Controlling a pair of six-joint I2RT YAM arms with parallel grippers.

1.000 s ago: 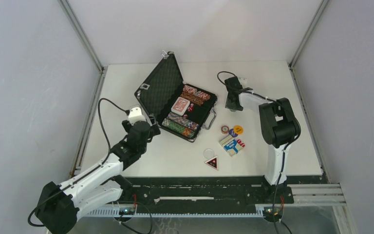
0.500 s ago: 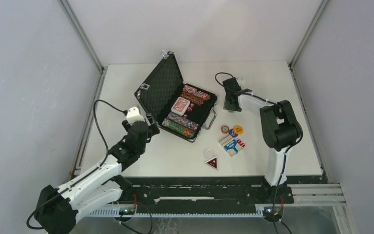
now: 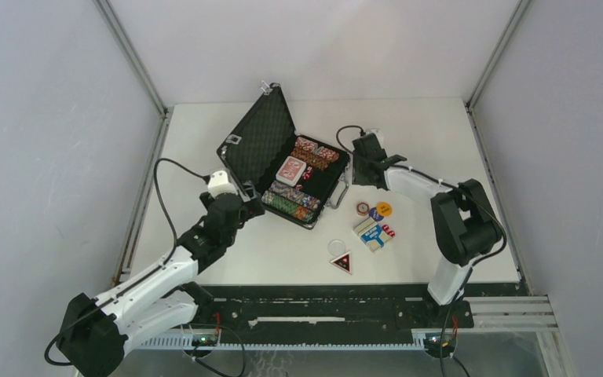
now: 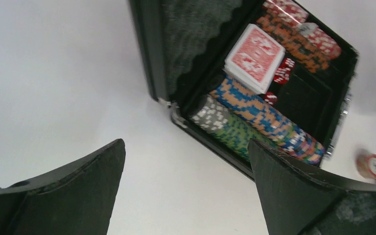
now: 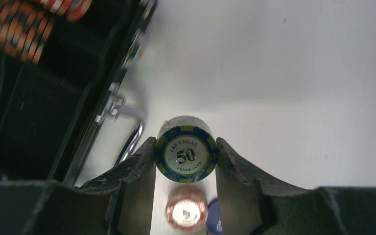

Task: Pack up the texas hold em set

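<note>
My right gripper [image 5: 185,145], clamped on a stack of poker chips [image 5: 186,156], has swung in beside the briefcase [image 3: 260,141] handle; slotting it comes next. My left gripper [image 4: 186,143] hangs released near the briefcase corner.

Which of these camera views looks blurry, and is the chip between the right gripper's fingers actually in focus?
Right wrist view: the 50 chip in the right gripper is sharp, its print legible; the briefcase and the loose red chip are soft. Left wrist view: the red deck and chip rows look smeared. Top external view: crisp, evenly lit, faint shadows.
</note>
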